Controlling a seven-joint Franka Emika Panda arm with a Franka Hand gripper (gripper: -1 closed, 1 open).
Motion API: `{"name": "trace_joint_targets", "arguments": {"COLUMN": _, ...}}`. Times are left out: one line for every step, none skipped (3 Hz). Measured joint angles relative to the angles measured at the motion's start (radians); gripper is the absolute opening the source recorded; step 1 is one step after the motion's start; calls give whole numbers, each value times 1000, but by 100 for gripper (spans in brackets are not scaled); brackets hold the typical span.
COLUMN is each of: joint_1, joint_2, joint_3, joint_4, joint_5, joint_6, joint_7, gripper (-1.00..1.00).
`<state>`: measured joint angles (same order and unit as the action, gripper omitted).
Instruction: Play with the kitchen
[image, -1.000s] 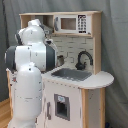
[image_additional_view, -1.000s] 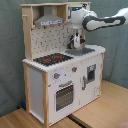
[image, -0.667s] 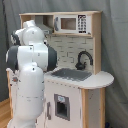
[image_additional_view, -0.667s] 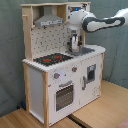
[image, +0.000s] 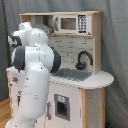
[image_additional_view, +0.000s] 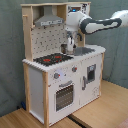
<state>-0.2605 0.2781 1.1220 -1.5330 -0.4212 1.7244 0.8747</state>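
Observation:
The white and light-wood toy kitchen (image_additional_view: 37, 85) shows in both exterior views. In the second exterior view I see its black-red stovetop (image_additional_view: 51, 59), grey hood (image_additional_view: 49, 20), knobs (image_additional_view: 57, 76) and windowed oven door (image_additional_view: 64, 95). My arm (image_additional_view: 97, 23) reaches in from the second exterior view's right, and the gripper (image_additional_view: 68, 44) hangs down over the back of the counter, close to the black faucet (image_additional_view: 64, 49). In the first exterior view the faucet (image: 83, 59), sink (image: 73, 75) and microwave (image: 69, 23) show. There the arm's white body (image: 35, 75) hides the gripper and the stove side.
A grey curtain (image_additional_view: 10, 50) hangs behind the kitchen. The kitchen stands on a wooden floor (image_additional_view: 100, 112). Its rounded counter end (image: 102, 78) sticks out at the first exterior view's right, and a small lower door (image_additional_view: 91, 73) sits under the sink.
The gripper has shifted slightly towards the second exterior view's left, near the faucet. The rest of the arm has moved too; the kitchen looks the same.

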Motion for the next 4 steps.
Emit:
{"name": "trace_joint_targets", "arguments": {"joint_1": 53, "joint_2": 56, "joint_3": 0, "joint_4": 51, "joint_5": -43, "joint_6": -3, "joint_7": 14, "gripper": -100}}
{"name": "trace_joint_targets", "arguments": {"joint_1": 109, "joint_2": 118, "joint_3": -1, "joint_4": 106, "joint_5": -93, "joint_6": -14, "joint_7": 24, "gripper": -100}}
{"name": "trace_joint_targets", "arguments": {"joint_1": 166, "joint_2": 180, "joint_3": -3, "joint_4": 163, "joint_5": -145, "joint_6": -29, "joint_7": 32, "gripper": -100}}
{"name": "trace_joint_targets", "arguments": {"joint_1": 217, "joint_2": 239, "joint_3": -4, "joint_4": 218, "joint_5": -193, "joint_6": -47, "joint_7": 34, "gripper": -100}}
